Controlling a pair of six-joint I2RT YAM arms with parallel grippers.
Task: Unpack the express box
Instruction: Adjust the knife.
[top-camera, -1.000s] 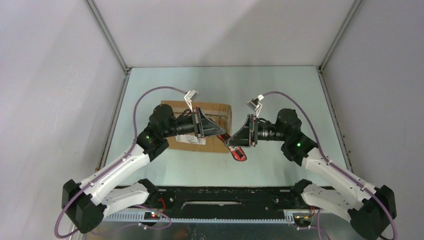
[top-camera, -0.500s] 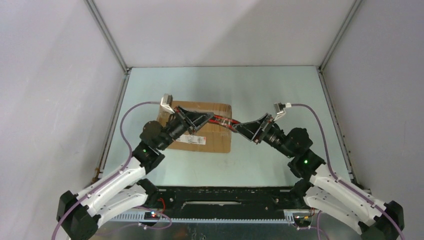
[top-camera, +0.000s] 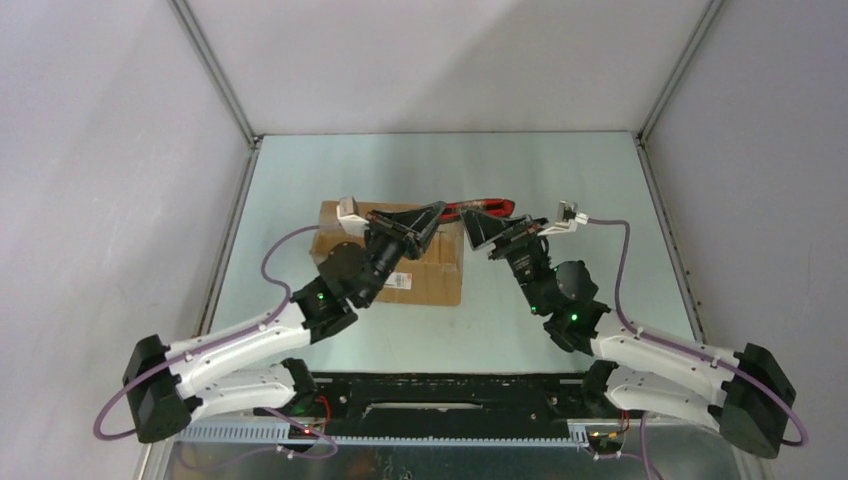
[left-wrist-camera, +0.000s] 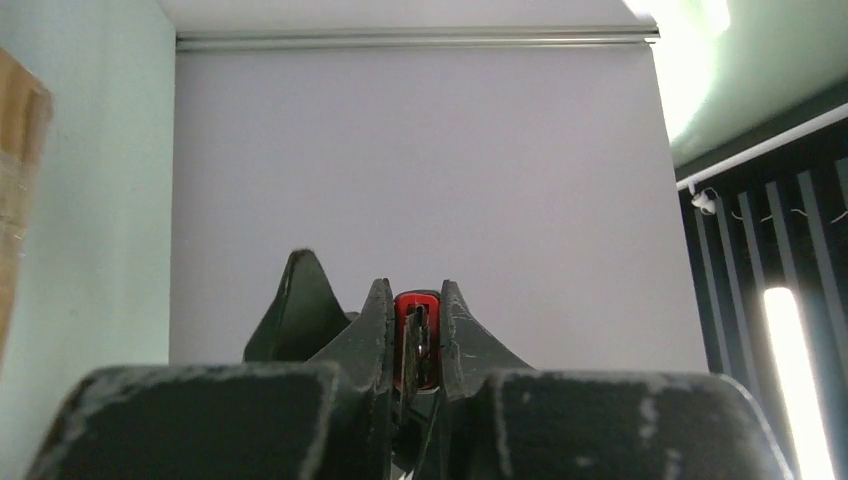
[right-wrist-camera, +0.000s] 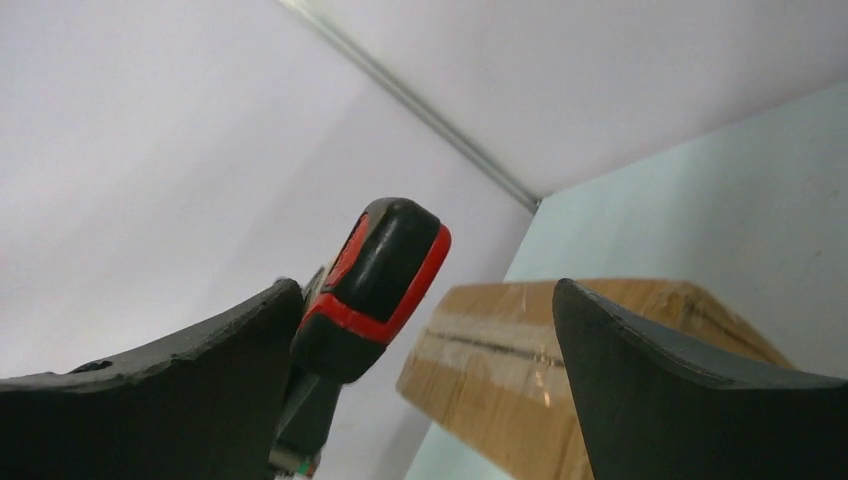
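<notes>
- Top external: over the express box, lying left of centre on the table, your left gripper is clamping a utility knife.
- Left wrist: its fingers are pinching the red-and-black utility knife.
- Right wrist: your right gripper is gaping wide around the utility knife's butt, the express box lying beyond.

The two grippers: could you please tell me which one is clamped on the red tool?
The left gripper: its jaws are shut on the red tool, while the right gripper stands wide open around its other end.
</notes>
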